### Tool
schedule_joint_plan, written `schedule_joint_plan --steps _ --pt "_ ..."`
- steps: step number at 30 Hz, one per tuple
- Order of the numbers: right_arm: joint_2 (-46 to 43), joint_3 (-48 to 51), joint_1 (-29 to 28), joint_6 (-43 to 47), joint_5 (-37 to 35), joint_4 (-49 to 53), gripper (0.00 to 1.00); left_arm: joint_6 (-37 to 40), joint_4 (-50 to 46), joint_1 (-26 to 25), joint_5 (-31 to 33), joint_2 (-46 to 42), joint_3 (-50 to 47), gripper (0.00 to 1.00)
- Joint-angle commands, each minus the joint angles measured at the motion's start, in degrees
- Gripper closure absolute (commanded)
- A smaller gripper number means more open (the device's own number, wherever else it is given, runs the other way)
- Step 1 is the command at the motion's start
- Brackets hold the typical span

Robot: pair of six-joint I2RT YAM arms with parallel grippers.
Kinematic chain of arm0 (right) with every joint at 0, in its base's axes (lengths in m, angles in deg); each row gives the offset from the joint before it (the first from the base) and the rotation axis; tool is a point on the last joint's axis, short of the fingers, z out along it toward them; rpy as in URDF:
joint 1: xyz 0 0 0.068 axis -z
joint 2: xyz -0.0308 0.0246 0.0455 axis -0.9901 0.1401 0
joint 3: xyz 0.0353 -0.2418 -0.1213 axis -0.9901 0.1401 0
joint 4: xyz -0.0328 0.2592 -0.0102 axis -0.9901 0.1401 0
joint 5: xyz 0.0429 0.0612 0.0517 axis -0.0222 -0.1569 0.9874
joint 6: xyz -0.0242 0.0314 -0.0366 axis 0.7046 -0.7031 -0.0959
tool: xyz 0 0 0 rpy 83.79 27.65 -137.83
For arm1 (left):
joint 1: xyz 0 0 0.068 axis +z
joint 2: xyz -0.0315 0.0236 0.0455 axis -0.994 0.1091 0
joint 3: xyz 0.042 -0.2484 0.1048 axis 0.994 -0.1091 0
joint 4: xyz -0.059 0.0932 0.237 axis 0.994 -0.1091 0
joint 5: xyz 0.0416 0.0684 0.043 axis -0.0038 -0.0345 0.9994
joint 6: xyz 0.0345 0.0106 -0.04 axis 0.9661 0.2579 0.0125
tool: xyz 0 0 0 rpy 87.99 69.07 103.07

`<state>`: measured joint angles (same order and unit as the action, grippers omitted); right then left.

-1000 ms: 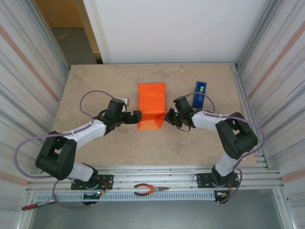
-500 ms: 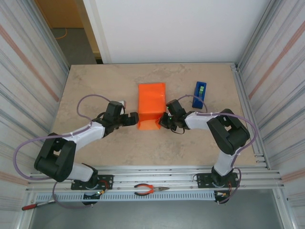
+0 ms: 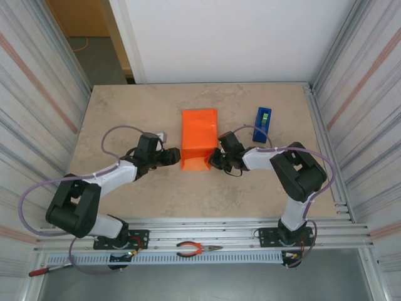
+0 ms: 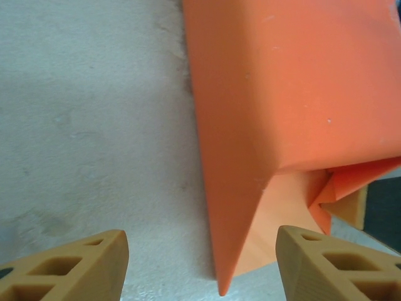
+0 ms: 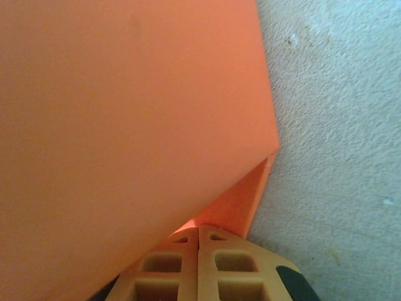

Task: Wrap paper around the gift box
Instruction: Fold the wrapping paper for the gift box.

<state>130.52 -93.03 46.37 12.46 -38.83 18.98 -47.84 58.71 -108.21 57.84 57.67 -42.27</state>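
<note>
The gift box (image 3: 199,128), sheathed in paper (image 3: 194,164), lies at the middle of the table (image 3: 125,113); the left pincer (image 4: 200,257) has narrowed from full spread astride the near flap, gripping nothing, while the right pincer (image 5: 199,251) stays shut alongside: end-fold starting.

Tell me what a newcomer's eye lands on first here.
The bright orange paper stands out, folded into a block at mid-table with loose flaps at its near end. The left gripper, open, and the right gripper, shut, flank that near end. A blue tape dispenser sits to the right of the paper.
</note>
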Motion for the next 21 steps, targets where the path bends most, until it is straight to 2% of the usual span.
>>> schedule_joint_plan --steps 1,13,21 --pt "0.68 1.35 -0.18 -1.24 0.05 0.42 1.0 0.49 2.5 -0.03 -4.06 1.19 -0.66 0.36" --pt "0.94 1.5 -0.5 -1.21 0.22 0.8 1.0 0.56 2.09 -4.57 -0.25 4.27 -0.72 0.38" --pt "0.96 1.62 -0.67 -1.15 -0.28 1.12 1.0 0.73 1.0 -5.37 1.75 5.58 -0.27 0.45"
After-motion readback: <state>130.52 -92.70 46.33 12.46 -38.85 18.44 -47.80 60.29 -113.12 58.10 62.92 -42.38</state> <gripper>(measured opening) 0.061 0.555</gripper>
